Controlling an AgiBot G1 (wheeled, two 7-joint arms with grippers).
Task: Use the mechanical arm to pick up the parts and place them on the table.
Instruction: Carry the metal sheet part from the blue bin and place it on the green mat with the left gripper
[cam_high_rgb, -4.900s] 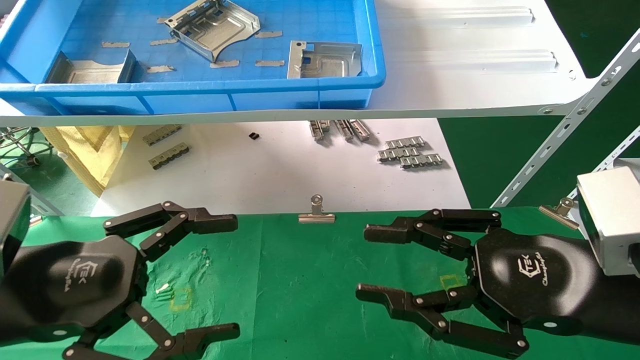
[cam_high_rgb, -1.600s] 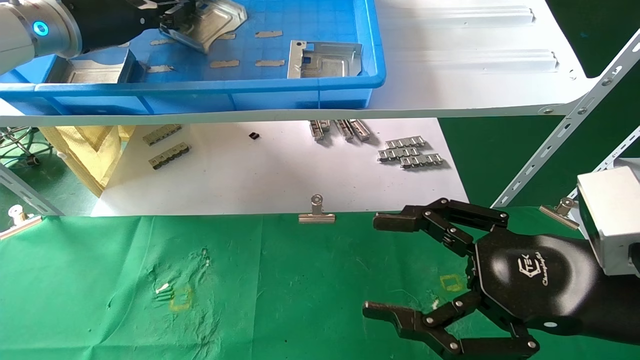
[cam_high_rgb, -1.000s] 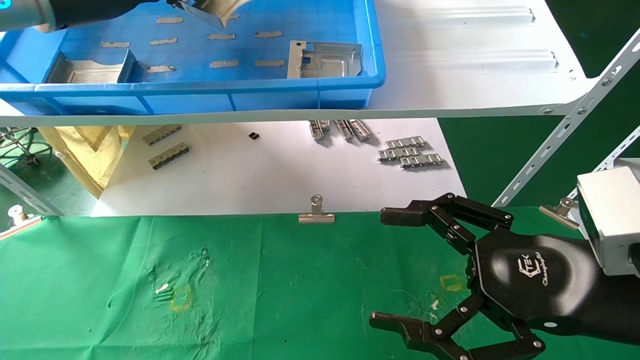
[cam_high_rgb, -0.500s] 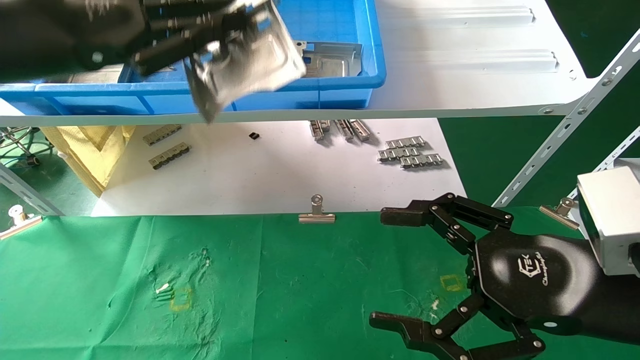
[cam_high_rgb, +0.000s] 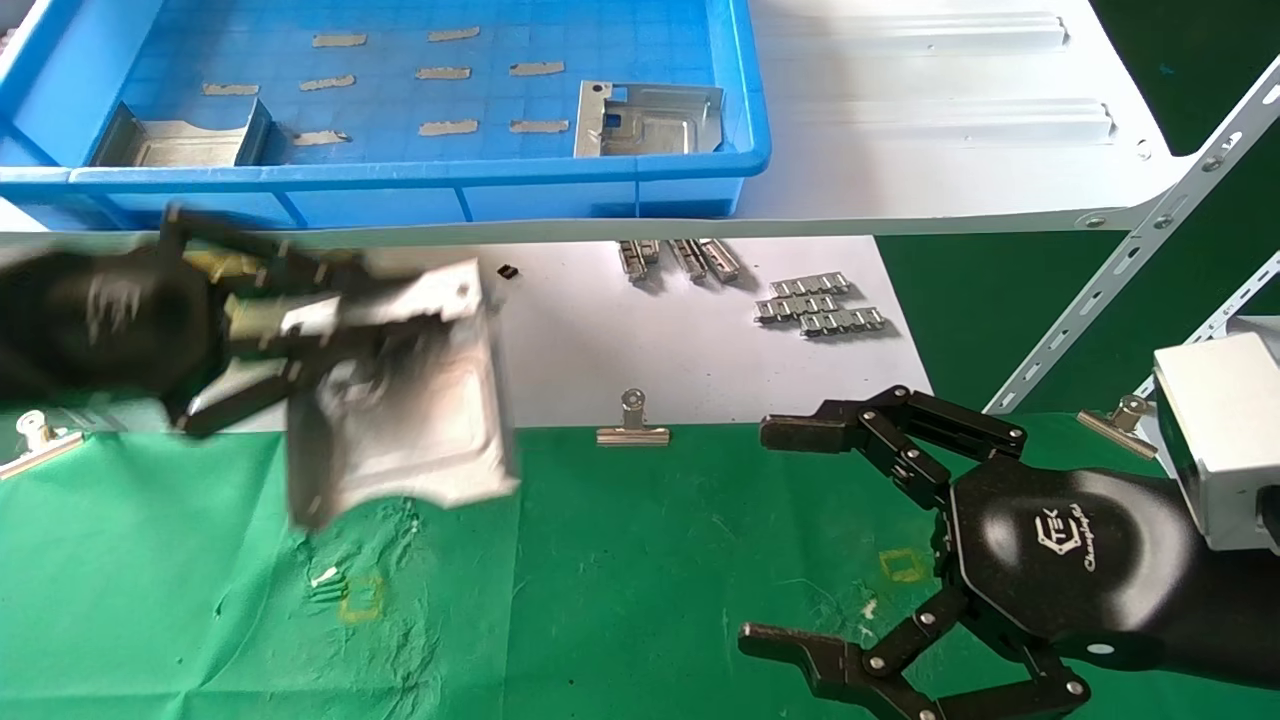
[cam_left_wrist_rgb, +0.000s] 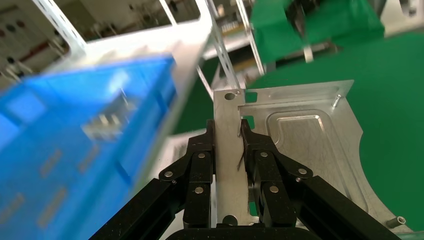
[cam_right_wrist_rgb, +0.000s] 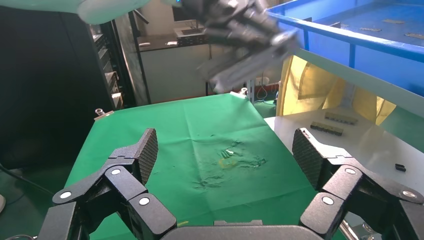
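Note:
My left gripper (cam_high_rgb: 300, 335) is shut on the rim of a silver sheet-metal part (cam_high_rgb: 410, 400) and holds it in the air over the far left edge of the green table (cam_high_rgb: 620, 580). In the left wrist view the black fingers (cam_left_wrist_rgb: 200, 160) clamp the part's bent rim (cam_left_wrist_rgb: 227, 145), and its embossed face (cam_left_wrist_rgb: 305, 150) hangs over the green cloth. Two more parts (cam_high_rgb: 645, 120) (cam_high_rgb: 180, 140) lie in the blue bin (cam_high_rgb: 600, 185). My right gripper (cam_high_rgb: 760, 535) is open and empty high over the table's right side; it also shows in the right wrist view (cam_right_wrist_rgb: 226, 150).
The blue bin stands on a white shelf board (cam_high_rgb: 950, 130) above a white sheet (cam_high_rgb: 560, 340) with small grey ridged strips (cam_high_rgb: 820, 305). A binder clip (cam_high_rgb: 633, 425) holds the cloth's far edge. Yellow square marks (cam_high_rgb: 362, 598) (cam_high_rgb: 903, 566) lie on the cloth. A slanted shelf strut (cam_high_rgb: 1130, 260) stands at the right.
My left gripper has lifted the part out of the blue bin and carried it nearer, to above the table's far left edge. The right gripper has opened wider.

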